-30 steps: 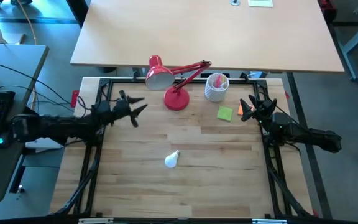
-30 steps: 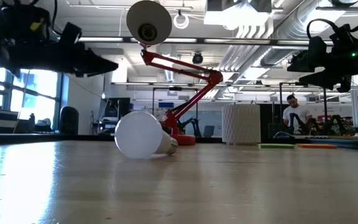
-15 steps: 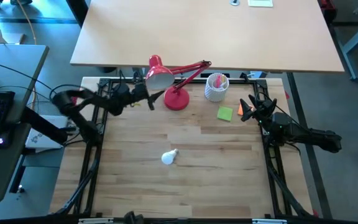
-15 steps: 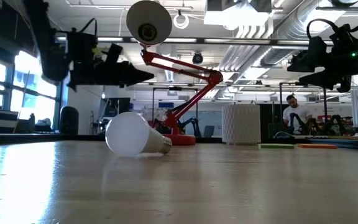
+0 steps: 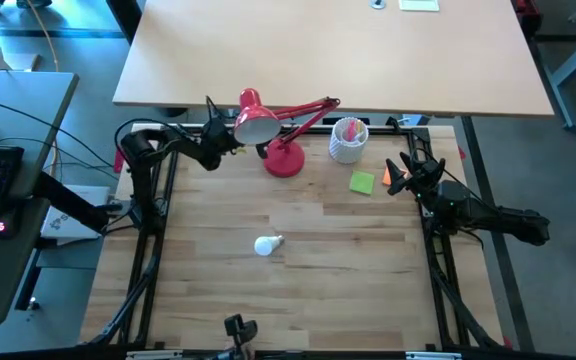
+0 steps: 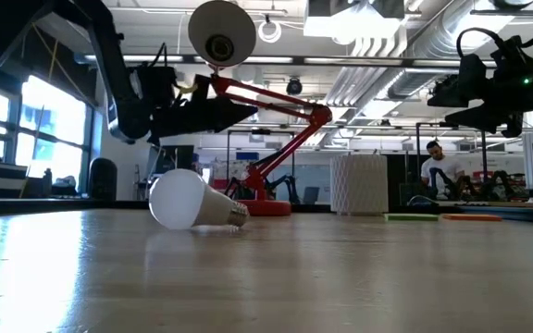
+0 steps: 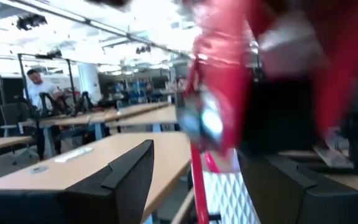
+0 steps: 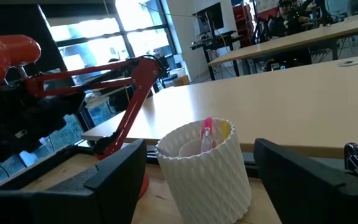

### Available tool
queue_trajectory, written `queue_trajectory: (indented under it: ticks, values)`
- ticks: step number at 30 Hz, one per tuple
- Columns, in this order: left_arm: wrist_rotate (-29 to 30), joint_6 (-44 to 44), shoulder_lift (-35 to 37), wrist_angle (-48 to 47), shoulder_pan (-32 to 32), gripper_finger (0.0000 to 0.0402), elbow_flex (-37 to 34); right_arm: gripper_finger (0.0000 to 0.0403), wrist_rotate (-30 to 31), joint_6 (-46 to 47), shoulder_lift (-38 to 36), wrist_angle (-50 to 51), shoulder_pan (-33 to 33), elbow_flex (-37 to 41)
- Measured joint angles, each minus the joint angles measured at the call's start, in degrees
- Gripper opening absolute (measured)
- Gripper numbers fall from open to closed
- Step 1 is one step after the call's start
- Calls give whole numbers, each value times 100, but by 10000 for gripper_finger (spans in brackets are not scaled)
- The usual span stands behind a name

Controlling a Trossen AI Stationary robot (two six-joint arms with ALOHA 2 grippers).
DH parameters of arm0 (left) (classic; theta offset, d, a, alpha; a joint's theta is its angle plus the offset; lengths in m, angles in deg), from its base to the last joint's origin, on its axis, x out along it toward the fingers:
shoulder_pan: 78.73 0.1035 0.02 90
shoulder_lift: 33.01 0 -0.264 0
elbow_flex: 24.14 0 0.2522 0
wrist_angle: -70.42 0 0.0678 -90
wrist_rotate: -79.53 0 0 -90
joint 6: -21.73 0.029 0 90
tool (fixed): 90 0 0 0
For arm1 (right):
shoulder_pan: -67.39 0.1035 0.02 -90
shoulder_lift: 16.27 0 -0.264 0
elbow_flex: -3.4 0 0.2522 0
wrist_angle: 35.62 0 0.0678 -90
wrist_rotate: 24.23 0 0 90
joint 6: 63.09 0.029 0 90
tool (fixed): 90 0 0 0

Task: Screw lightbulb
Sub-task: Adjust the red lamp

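The small white lightbulb [image 5: 266, 244] lies on its side on the wooden table [image 5: 348, 290], its globe and its screw base [image 6: 237, 215] both on the wood, and no gripper is near it. The red lamp stands at the far edge on its round base [image 5: 284, 160], its shade [image 5: 256, 122] held up on its arm. My left gripper [image 5: 224, 141] is open, its fingers reaching under the shade from the left. The left wrist view shows the lamp's red head [image 7: 219, 93] blurred ahead of the spread fingers; I cannot tell whether they touch it. My right gripper [image 5: 400, 175] waits open at the right.
A white perforated pen cup [image 5: 348, 140] stands right of the lamp, with a green note [image 5: 362, 182] and an orange one beside it near my right gripper. A bigger desk [image 5: 338, 55] lies beyond the far edge. A person [image 6: 430, 166] is in the room behind.
My left gripper has swung from the table's left side toward the far edge and up to the lamp's shade, its arm folding up high. The lightbulb has rolled a little toward the far left, turning as it went, with no gripper on it.
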Motion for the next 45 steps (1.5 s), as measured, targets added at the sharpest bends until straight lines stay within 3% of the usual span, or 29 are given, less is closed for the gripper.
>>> queue_trajectory:
  ticks: [10,22,32,41,45]
  values:
    - [-21,-315,10,414,123,205,71,295,-3,-1,-1,0,1,0]
    - [-392,-595,1,394,118,29,71,295,-1,-1,0,0,-1,0]
    - [-370,-1288,449,184,106,25,53,295,-2,0,0,0,-1,0]
    - [-289,-840,1969,-716,-228,24,-343,295,-1,-1,-2,0,-1,0]
    - [44,-559,2760,-1341,-415,24,-620,295,-1,-1,-2,0,1,0]
